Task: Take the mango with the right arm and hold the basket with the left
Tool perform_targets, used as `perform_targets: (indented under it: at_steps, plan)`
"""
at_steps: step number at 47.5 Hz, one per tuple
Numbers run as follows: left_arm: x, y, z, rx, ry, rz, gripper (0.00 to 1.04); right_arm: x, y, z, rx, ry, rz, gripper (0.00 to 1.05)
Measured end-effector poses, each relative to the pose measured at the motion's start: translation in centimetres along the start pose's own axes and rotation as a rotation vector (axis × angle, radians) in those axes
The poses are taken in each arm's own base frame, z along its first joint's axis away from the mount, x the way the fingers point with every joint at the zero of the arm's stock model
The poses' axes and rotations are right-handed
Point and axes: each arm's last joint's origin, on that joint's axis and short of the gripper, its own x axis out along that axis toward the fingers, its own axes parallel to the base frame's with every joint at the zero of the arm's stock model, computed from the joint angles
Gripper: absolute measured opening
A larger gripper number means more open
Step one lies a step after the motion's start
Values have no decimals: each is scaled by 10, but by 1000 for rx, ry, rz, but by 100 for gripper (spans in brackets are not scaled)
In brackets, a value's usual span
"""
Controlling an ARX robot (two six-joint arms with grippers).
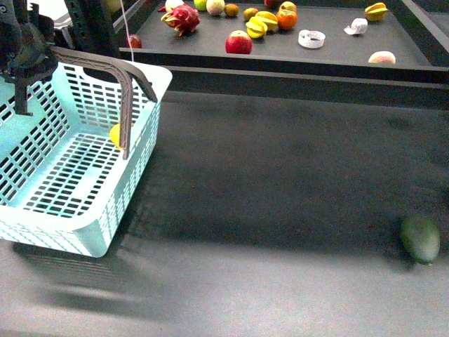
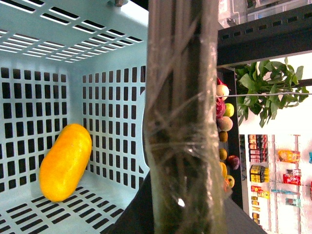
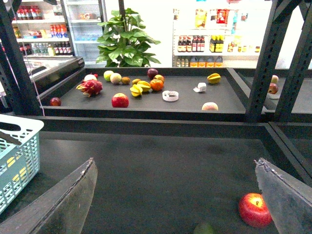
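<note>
The light-blue basket is tilted at the left of the front view, its grey-brown handle swung over it. The yellow-orange mango lies inside it, partly behind the handle. In the left wrist view the mango rests in the basket's corner. My left gripper is shut on the basket's handle; the handle runs down the middle of the left wrist view. My right gripper is open and empty above the dark table, out of the front view.
A dark green oval fruit lies at the table's right. A red apple sits by my right finger. A raised tray behind holds several fruits, including a red apple and a dragon fruit.
</note>
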Motion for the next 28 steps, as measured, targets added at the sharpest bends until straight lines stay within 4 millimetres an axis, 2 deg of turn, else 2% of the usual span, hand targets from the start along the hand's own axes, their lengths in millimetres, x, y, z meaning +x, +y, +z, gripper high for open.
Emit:
perform_targets:
  at_steps: [21,28]
  plan:
    - [1,2,0,-44,19,35,9,0,0,0,0,0,0,97]
    - [0,4,-1,-25,1,65,32,0,0,0,0,0,0,97]
